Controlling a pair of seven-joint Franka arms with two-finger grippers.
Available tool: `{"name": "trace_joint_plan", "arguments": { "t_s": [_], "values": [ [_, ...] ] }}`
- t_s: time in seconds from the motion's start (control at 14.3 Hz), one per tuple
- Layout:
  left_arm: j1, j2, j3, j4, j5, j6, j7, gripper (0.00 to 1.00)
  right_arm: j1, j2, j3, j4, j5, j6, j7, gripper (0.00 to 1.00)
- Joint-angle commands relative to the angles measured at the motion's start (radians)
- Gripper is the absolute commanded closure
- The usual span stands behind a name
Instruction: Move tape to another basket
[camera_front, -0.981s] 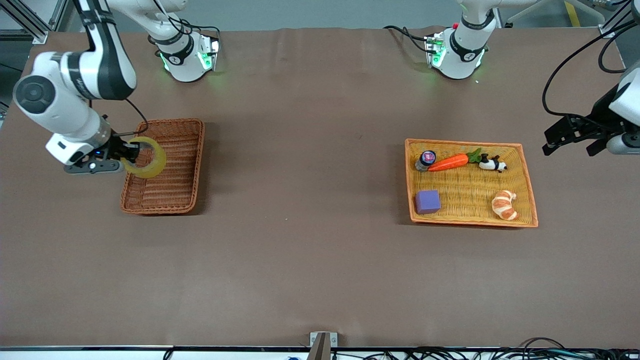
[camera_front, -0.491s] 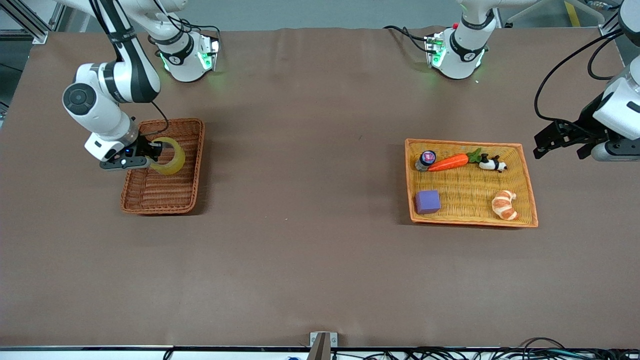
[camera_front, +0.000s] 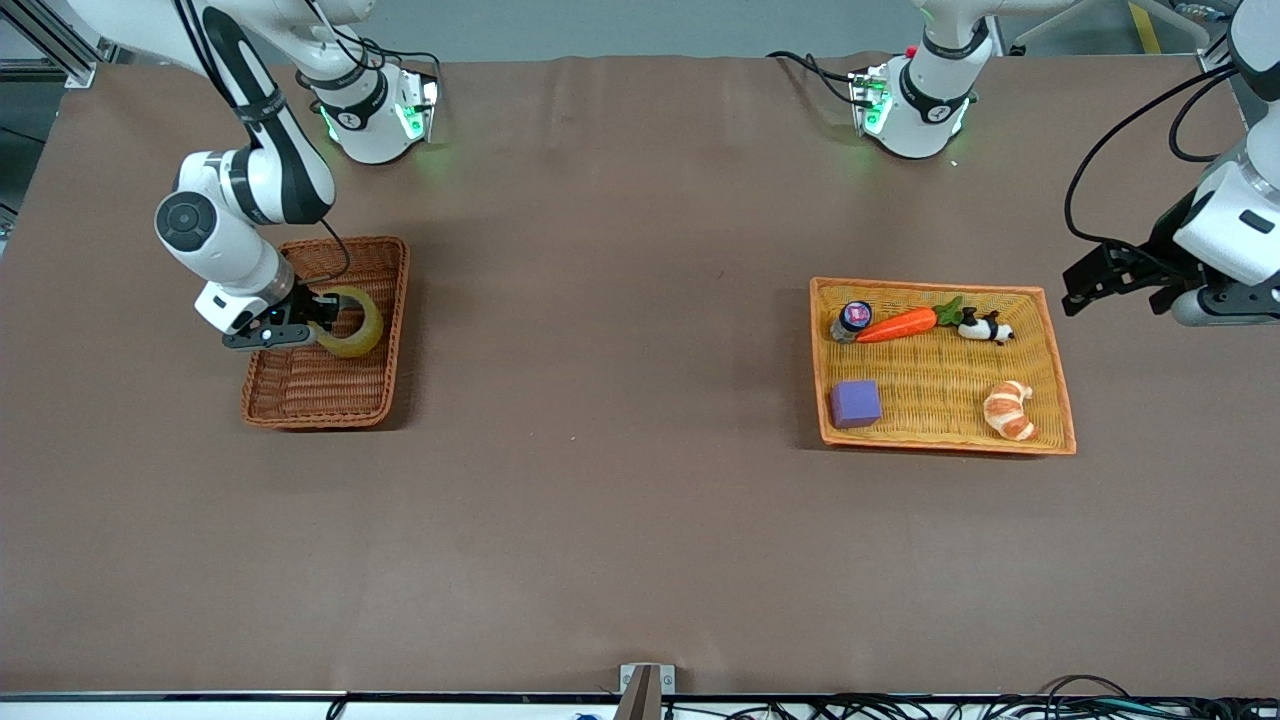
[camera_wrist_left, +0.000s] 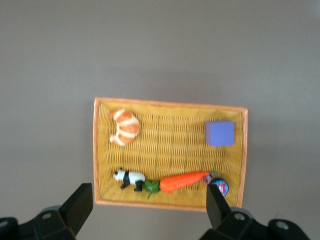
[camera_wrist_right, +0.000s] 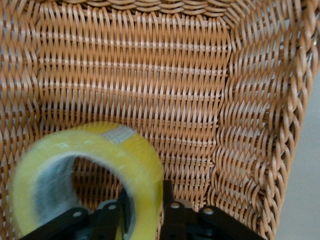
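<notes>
Right gripper (camera_front: 322, 318) clamps tape roll (camera_front: 352, 322) wall inside brown wicker basket (camera_front: 385, 290); tilted release could roll it against the rim. Left gripper (camera_front: 1118, 282), jaws apart, waits beside the orange-rimmed basket (camera_front: 1055, 380).

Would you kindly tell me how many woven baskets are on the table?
2. The narrow reddish-brown wicker basket sits toward the right arm's end; the wider orange-rimmed yellow woven basket sits toward the left arm's end. None appears hidden.

Tape (camera_front: 352, 323) in basket (camera_front: 330, 395), toys in second basket (camera_front: 1050, 440) toward left arm's end
</notes>
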Motion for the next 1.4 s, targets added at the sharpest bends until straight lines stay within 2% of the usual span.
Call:
{"name": "trace_joint_plan", "arguments": {
  "t_s": [0.0, 0.14, 0.28, 0.42, 0.84, 1.12, 1.33],
  "values": [
    [0.002, 0.006, -0.023, 0.019, 0.022, -0.042, -0.018, 0.00, 0.000, -0.026, -0.004, 0.017, 0.018, -0.013, -0.011, 0.00],
    [0.005, 0.006, -0.025, 0.024, 0.012, -0.040, -0.002, 0.00, 0.000, -0.056, -0.004, 0.078, 0.018, -0.063, -0.011, 0.00],
    [0.005, 0.011, -0.025, 0.028, 0.012, -0.037, 0.000, 0.00, 0.003, -0.093, -0.001, 0.224, 0.018, -0.245, -0.014, 0.00],
    [0.004, 0.014, -0.024, 0.028, 0.017, -0.028, 0.000, 0.00, 0.001, -0.112, -0.001, 0.398, 0.020, -0.484, -0.011, 0.00],
    [0.004, 0.015, -0.024, 0.042, 0.020, -0.026, 0.001, 0.00, -0.002, -0.112, -0.004, 0.781, 0.074, -0.891, 0.000, 0.00],
    [0.002, 0.014, -0.024, 0.054, 0.022, -0.028, -0.005, 0.00, 0.000, -0.110, -0.001, 1.002, 0.075, -1.081, 0.002, 0.00],
    [0.007, 0.018, -0.022, 0.087, 0.023, -0.030, -0.014, 0.00, 0.000, -0.127, -0.013, 1.025, 0.118, -1.091, 0.002, 0.00]
  ]
}}
